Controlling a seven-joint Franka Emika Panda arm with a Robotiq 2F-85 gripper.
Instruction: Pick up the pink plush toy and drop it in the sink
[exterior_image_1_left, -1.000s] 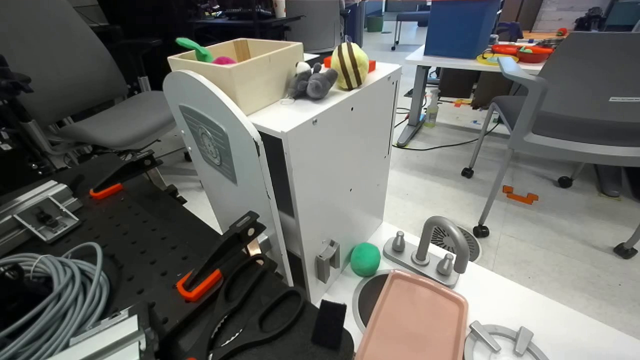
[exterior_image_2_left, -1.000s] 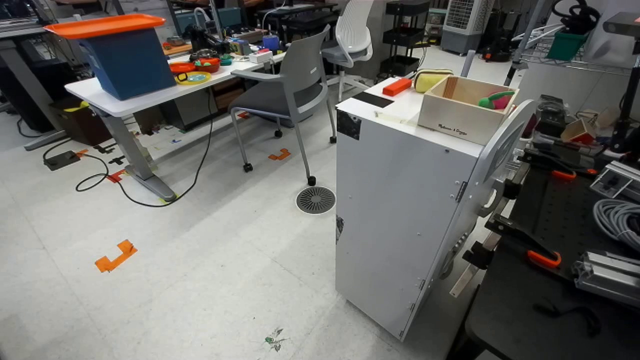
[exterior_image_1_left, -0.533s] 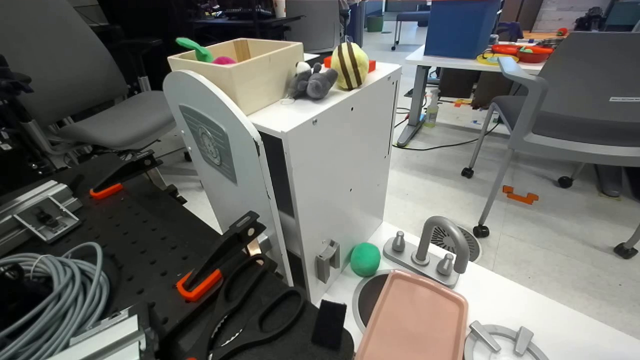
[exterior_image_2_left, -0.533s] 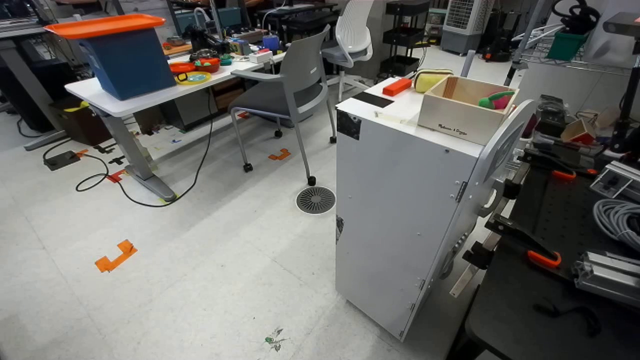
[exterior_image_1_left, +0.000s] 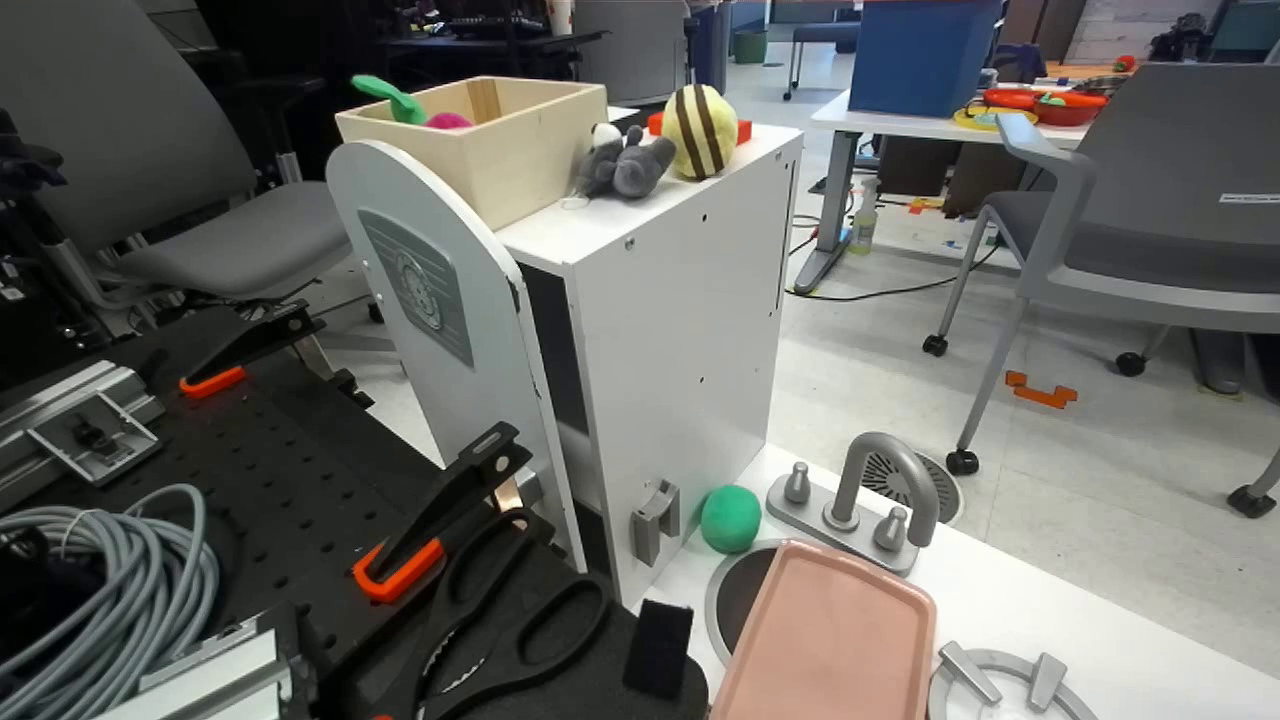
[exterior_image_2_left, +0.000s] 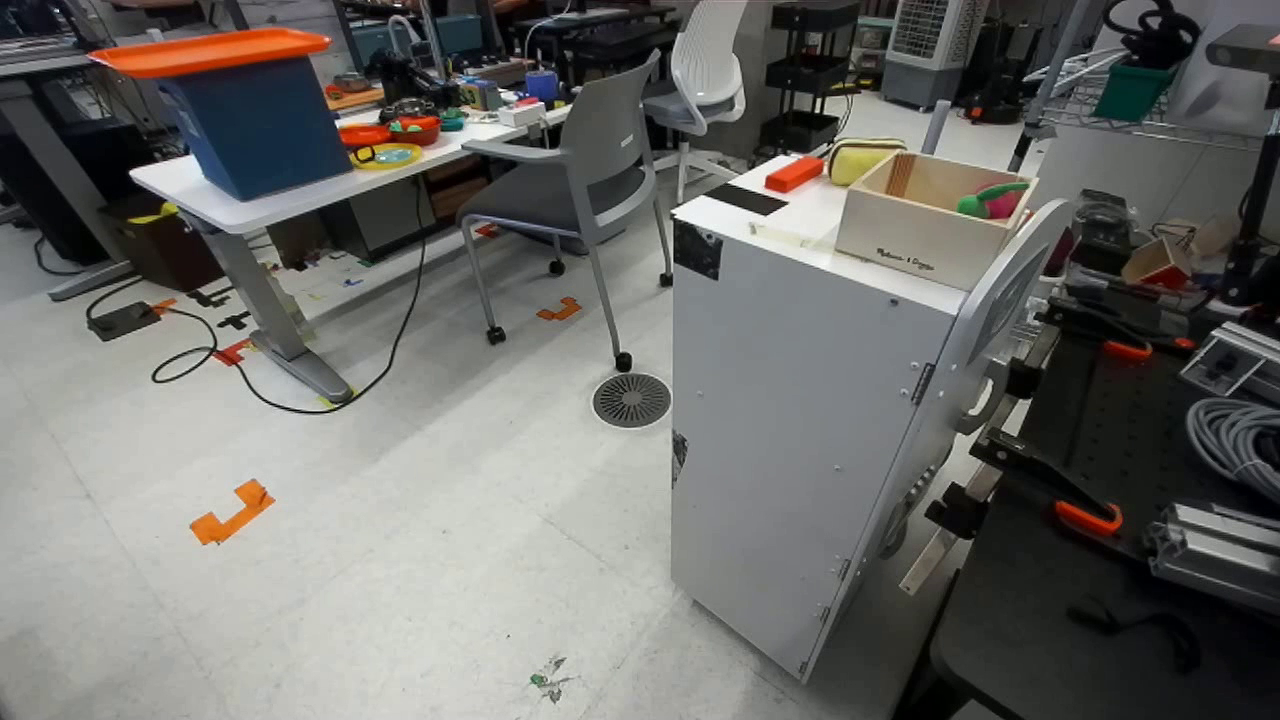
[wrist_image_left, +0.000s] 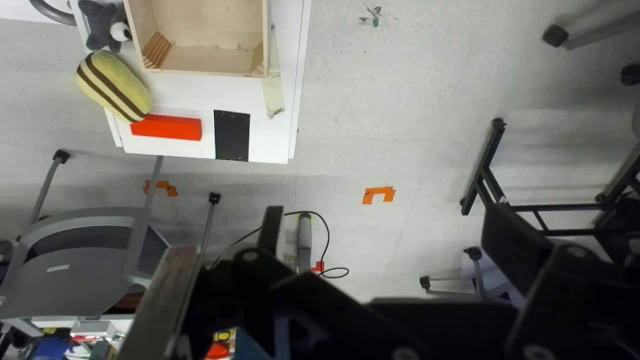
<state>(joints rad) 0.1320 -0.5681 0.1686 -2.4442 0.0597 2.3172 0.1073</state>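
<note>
Box (exterior_image_2_left: 920, 235): lettered "Melissa & Doug"
Pink plush toy (exterior_image_2_left: 998, 206): inside the box
Sink (exterior_image_1_left: 742, 590): partly under tray (exterior_image_1_left: 830, 640)
Gripper (wrist_image_left: 387, 232): spread apart

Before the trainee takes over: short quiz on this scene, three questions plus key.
1. Where is the pink plush toy with the bright green part?
2. True or false: in the wrist view, the jaws are shut.
3. What hides part of the round, dark, grey-rimmed sink: (a) grey plush animal, (b) flat pinkish tray, (c) striped yellow plush?

Key: 1. In the open-topped pale wooden box. 2. False: they stand apart. 3. b.
</note>
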